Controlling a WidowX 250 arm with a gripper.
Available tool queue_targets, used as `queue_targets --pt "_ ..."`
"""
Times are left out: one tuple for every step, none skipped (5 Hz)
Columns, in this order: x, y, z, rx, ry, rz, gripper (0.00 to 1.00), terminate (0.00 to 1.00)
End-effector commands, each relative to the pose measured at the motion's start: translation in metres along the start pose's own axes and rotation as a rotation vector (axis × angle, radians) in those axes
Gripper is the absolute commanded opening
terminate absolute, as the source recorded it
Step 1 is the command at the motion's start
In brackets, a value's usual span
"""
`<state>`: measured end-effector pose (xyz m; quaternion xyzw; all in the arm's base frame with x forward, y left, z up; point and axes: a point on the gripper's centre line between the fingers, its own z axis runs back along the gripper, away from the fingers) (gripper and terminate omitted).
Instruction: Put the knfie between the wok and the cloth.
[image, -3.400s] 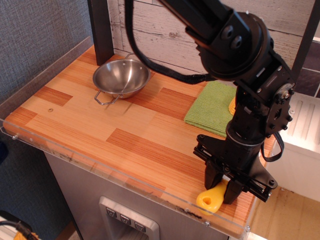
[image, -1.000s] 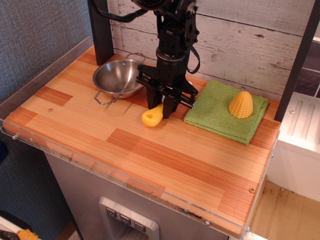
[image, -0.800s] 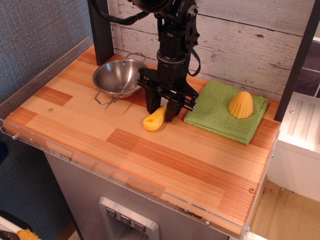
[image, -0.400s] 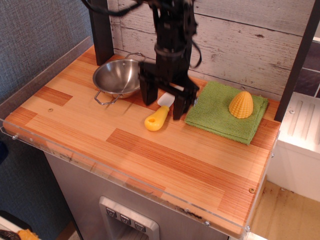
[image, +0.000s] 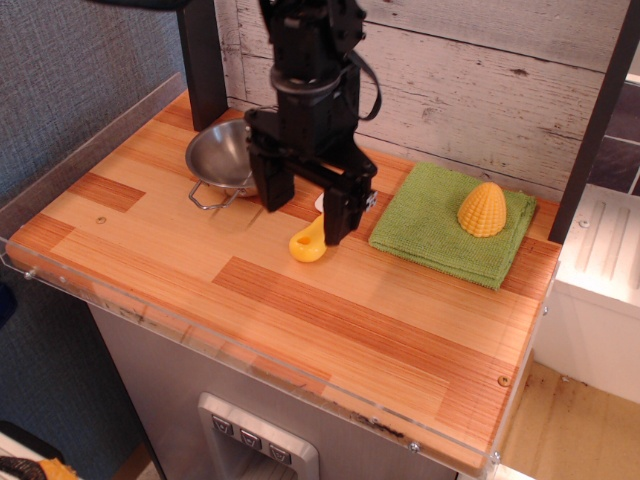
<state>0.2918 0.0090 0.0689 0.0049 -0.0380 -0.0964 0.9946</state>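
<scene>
Wooden table (image: 300, 310) of striped light and reddish boards, edged at the front by a clear plastic rim. Toward its middle the knfie (image: 309, 243) lies flat on the boards, yellow handle nearest the viewer and whitish blade pointing away, between the wok (image: 222, 155) on the left and the cloth (image: 430, 225) on the right, touching neither. Directly above it hangs the black tool (image: 305, 200), its two fingers spread wide apart and gripping nothing; one finger partly hides the blade. Farther back, the shiny steel wok sits behind the tool, one wire loop handle facing forward. On the green cloth rests a yellow ribbed corn toy (image: 481, 209). Whitewashed planks form the back wall (image: 480, 90).
</scene>
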Motion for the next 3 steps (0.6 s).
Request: queue_targets --pt "-0.0160 0.0019 0.0216 0.008 -0.049 -0.005 1.00 0.00" --pt "-0.0178 0.0061 0.0257 -0.020 0.001 -0.073 1.00 0.00" --pt "-0.0178 0.0061 0.0257 -0.020 0.001 -0.073 1.00 1.00"
